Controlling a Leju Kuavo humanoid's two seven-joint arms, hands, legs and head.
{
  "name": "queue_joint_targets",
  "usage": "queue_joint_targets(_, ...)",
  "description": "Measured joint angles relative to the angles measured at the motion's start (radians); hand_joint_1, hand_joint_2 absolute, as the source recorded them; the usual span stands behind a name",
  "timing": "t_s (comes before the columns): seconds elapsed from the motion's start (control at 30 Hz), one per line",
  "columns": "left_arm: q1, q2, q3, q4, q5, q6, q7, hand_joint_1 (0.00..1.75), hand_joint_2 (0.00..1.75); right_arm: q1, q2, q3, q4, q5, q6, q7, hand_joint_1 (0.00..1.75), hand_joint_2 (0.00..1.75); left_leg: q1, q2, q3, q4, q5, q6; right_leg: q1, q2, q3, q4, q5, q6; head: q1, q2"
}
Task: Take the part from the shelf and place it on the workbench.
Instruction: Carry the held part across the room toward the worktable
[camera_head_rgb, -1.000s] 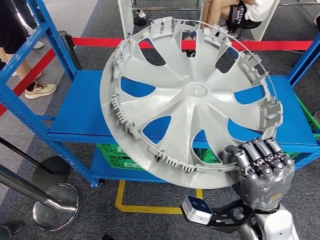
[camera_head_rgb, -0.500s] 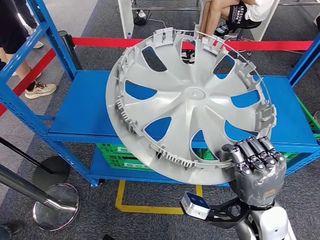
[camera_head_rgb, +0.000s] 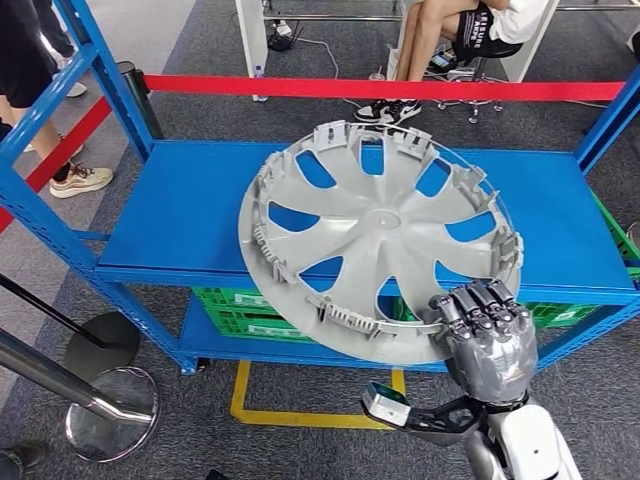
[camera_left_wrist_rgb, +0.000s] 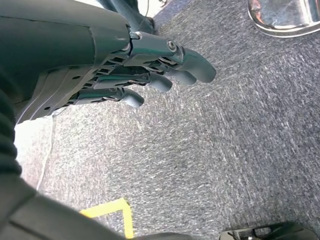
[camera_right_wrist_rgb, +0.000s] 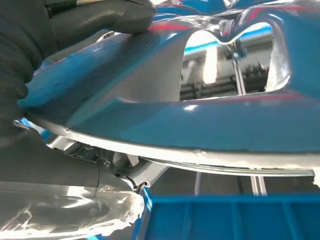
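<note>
The part is a large silver wheel cover (camera_head_rgb: 377, 235) with several spoke openings, its ribbed inner side facing up. My right hand (camera_head_rgb: 487, 335) grips its near rim at the lower right and holds it low over the blue shelf board (camera_head_rgb: 173, 215), tilted a little. In the right wrist view the cover's shiny underside (camera_right_wrist_rgb: 211, 125) reflects blue, and my thumb (camera_right_wrist_rgb: 105, 17) presses on it. My left hand (camera_left_wrist_rgb: 124, 75) hangs over grey carpet, fingers straight and apart, holding nothing.
Blue shelf uprights (camera_head_rgb: 106, 70) stand at the left and far right. Green crates (camera_head_rgb: 234, 315) sit on the lower level. A red barrier tape (camera_head_rgb: 264, 87) runs behind, with people's legs beyond it. Chrome stanchion bases (camera_head_rgb: 113, 410) and yellow floor tape (camera_head_rgb: 249, 410) lie at the near left.
My right hand has lowered the wheel cover and tipped it flatter, moving it away from the camera toward the shelf board. The shelf and surroundings have stayed put.
</note>
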Motion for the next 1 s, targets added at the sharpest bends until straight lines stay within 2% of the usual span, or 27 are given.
queue_joint_targets(0.1, 0.0, 0.001, 0.0, 0.0, -0.003, 0.006, 0.007, 0.0, 1.75, 0.002, -0.001, -0.004, 0.047, 0.0, 0.0, 0.03, 1.75, 1.75, 0.0, 0.0, 0.0, 0.0, 0.0, 0.0, 0.0, 0.0, 0.0, 0.0, 0.0, 0.0, 0.0, 0.0)
queue_joint_targets(0.13, 0.0, 0.002, 0.0, 0.0, -0.005, 0.007, 0.011, 0.0, 1.75, 0.002, -0.001, -0.005, 0.06, 0.0, 0.0, 0.038, 1.75, 1.75, -0.002, 0.0, 0.0, 0.002, 0.0, 0.003, -0.002, 0.0, 0.0, -0.003, 0.003, 0.004, 0.0, 0.0)
queue_joint_targets(0.23, -0.002, 0.003, 0.001, 0.0, -0.009, 0.007, 0.02, 0.0, 1.75, -0.001, -0.003, -0.007, 0.093, 0.0, 0.0, 0.055, 1.75, 1.75, 0.001, 0.005, 0.011, -0.026, 0.017, 0.023, -0.005, -0.002, -0.003, -0.009, 0.003, 0.016, 0.0, 0.0)
queue_joint_targets(0.3, -0.004, 0.003, 0.002, 0.0, -0.009, 0.008, 0.022, 0.0, 1.75, -0.006, -0.005, -0.008, 0.112, 0.0, 0.0, 0.062, 1.75, 1.75, 0.01, 0.011, 0.022, -0.054, 0.032, 0.032, -0.002, -0.008, -0.036, 0.055, -0.036, 0.017, 0.003, 0.0)
queue_joint_targets(0.37, -0.004, 0.003, 0.002, 0.0, -0.009, 0.009, 0.023, 0.0, 1.75, -0.008, -0.006, -0.007, 0.128, 0.0, 0.0, 0.064, 1.75, 1.75, 0.012, 0.015, 0.023, -0.057, 0.034, 0.034, -0.006, -0.011, -0.099, 0.183, -0.095, 0.023, 0.006, 0.0)
queue_joint_targets(0.4, -0.004, 0.002, 0.003, 0.0, -0.009, 0.008, 0.024, 0.0, 1.75, -0.007, -0.006, -0.006, 0.134, 0.0, 0.0, 0.064, 1.75, 1.75, 0.014, 0.016, 0.023, -0.056, 0.034, 0.032, -0.009, -0.012, -0.125, 0.234, -0.11, 0.028, 0.006, 0.0)
queue_joint_targets(0.43, -0.003, 0.002, 0.003, 0.0, -0.009, 0.008, 0.025, 0.0, 1.75, -0.006, -0.007, -0.006, 0.14, 0.0, 0.0, 0.066, 1.75, 1.75, 0.017, 0.016, 0.022, -0.055, 0.033, 0.028, -0.014, -0.013, -0.137, 0.253, -0.107, 0.034, 0.006, 0.0)
queue_joint_targets(0.47, -0.003, 0.002, 0.004, 0.0, -0.009, 0.007, 0.027, 0.0, 1.75, -0.006, -0.007, -0.005, 0.146, 0.0, 0.0, 0.069, 1.75, 1.75, 0.022, 0.016, 0.022, -0.05, 0.03, 0.022, -0.019, -0.013, -0.128, 0.233, -0.084, 0.041, 0.006, 0.0)
queue_joint_targets(0.5, -0.004, 0.002, 0.004, 0.0, -0.009, 0.006, 0.031, 0.0, 1.75, -0.007, -0.007, -0.004, 0.151, 0.0, 0.0, 0.073, 1.75, 1.75, 0.028, 0.015, 0.021, -0.043, 0.026, 0.013, -0.025, -0.014, -0.102, 0.178, -0.046, 0.049, 0.006, 0.0)
queue_joint_targets(0.53, -0.004, 0.003, 0.005, 0.0, -0.009, 0.006, 0.034, 0.0, 1.75, -0.01, -0.007, -0.003, 0.157, 0.0, 0.0, 0.079, 1.75, 1.75, 0.033, 0.013, 0.018, -0.032, 0.019, 0.001, -0.031, -0.01, -0.07, 0.114, -0.018, 0.061, 0.007, 0.0)
queue_joint_targets(0.57, -0.006, 0.005, 0.006, 0.0, -0.009, 0.005, 0.036, 0.0, 1.75, -0.015, -0.007, -0.002, 0.163, 0.0, 0.0, 0.084, 1.75, 1.75, 0.036, 0.012, 0.012, -0.015, 0.011, -0.011, -0.034, -0.004, -0.043, 0.062, 0.0, 0.065, 0.012, 0.0)
queue_joint_targets(0.6, -0.008, 0.007, 0.006, 0.0, -0.009, 0.005, 0.038, 0.0, 1.75, -0.018, -0.007, 0.001, 0.169, 0.0, 0.0, 0.089, 1.75, 1.75, 0.036, 0.011, 0.003, 0.0, 0.005, -0.022, -0.036, 0.001, -0.029, 0.035, 0.006, 0.064, 0.015, 0.0)
queue_joint_targets(0.63, -0.009, 0.008, 0.007, 0.001, -0.009, 0.004, 0.039, 0.0, 1.75, -0.019, -0.007, 0.004, 0.174, 0.0, 0.0, 0.095, 1.75, 1.75, 0.034, 0.01, -0.006, 0.012, 0.003, -0.03, -0.034, 0.006, -0.027, 0.032, 0.001, 0.059, 0.015, 0.0)
queue_joint_targets(0.7, -0.009, 0.01, 0.008, 0.001, -0.009, 0.004, 0.04, 0.0, 1.75, -0.019, -0.007, 0.009, 0.185, 0.0, 0.0, 0.105, 1.75, 1.75, 0.032, 0.01, -0.019, 0.022, 0.005, -0.039, -0.033, 0.003, -0.04, 0.049, 0.002, 0.041, 0.012, 0.0)
queue_joint_targets(0.73, -0.009, 0.012, 0.008, 0.001, -0.009, 0.003, 0.04, 0.0, 1.75, -0.02, -0.007, 0.012, 0.191, 0.0, 0.0, 0.111, 1.75, 1.75, 0.033, 0.017, -0.023, 0.027, -0.002, -0.042, -0.032, -0.001, -0.046, 0.053, 0.004, 0.034, 0.008, 0.0)
queue_joint_targets(0.77, -0.01, 0.012, 0.009, 0.001, -0.009, 0.003, 0.041, 0.0, 1.75, -0.02, -0.007, 0.015, 0.195, 0.0, 0.0, 0.116, 1.75, 1.75, 0.034, 0.029, -0.032, 0.046, -0.021, -0.044, -0.031, -0.006, -0.051, 0.055, 0.006, 0.026, 0.007, 0.0)
queue_joint_targets(0.8, -0.011, 0.012, 0.009, 0.001, -0.009, 0.003, 0.041, 0.0, 1.75, -0.021, -0.007, 0.017, 0.198, 0.0, 0.0, 0.119, 1.75, 1.75, 0.035, 0.042, -0.047, 0.085, -0.051, -0.046, -0.029, -0.013, -0.056, 0.055, 0.009, 0.017, 0.004, 0.0)
queue_joint_targets(0.83, -0.013, 0.012, 0.01, 0.001, -0.009, 0.003, 0.042, 0.0, 1.75, -0.022, -0.007, 0.019, 0.2, 0.0, 0.0, 0.123, 1.75, 1.75, 0.034, 0.055, -0.07, 0.142, -0.089, -0.046, -0.025, -0.019, -0.06, 0.055, 0.012, 0.009, 0.002, 0.0)
queue_joint_targets(0.9, -0.016, 0.012, 0.01, 0.001, -0.009, 0.003, 0.042, 0.0, 1.75, -0.023, -0.007, 0.023, 0.206, 0.0, 0.0, 0.131, 1.75, 1.75, 0.033, 0.063, -0.113, 0.268, -0.155, -0.043, -0.015, -0.032, -0.071, 0.055, 0.019, -0.002, 0.0, 0.0)
queue_joint_targets(0.93, -0.017, 0.012, 0.01, 0.001, -0.01, 0.003, 0.042, 0.0, 1.75, -0.024, -0.007, 0.025, 0.209, 0.0, 0.0, 0.136, 1.75, 1.75, 0.032, 0.063, -0.119, 0.299, -0.166, -0.039, -0.009, -0.037, -0.076, 0.055, 0.023, -0.007, 0.0, 0.0)
queue_joint_targets(0.97, -0.017, 0.012, 0.01, 0.001, -0.011, 0.003, 0.042, 0.0, 1.75, -0.025, -0.007, 0.028, 0.212, 0.0, 0.0, 0.14, 1.75, 1.75, 0.029, 0.063, -0.108, 0.295, -0.159, -0.032, -0.004, -0.041, -0.081, 0.055, 0.028, -0.01, 0.0, 0.0)
queue_joint_targets(1.0, -0.017, 0.012, 0.01, 0.001, -0.012, 0.003, 0.044, 0.0, 1.75, -0.025, -0.007, 0.031, 0.214, 0.0, 0.0, 0.145, 1.75, 1.75, 0.024, 0.063, -0.078, 0.254, -0.137, -0.022, 0.002, -0.043, -0.086, 0.055, 0.032, -0.013, 0.0, 0.0)
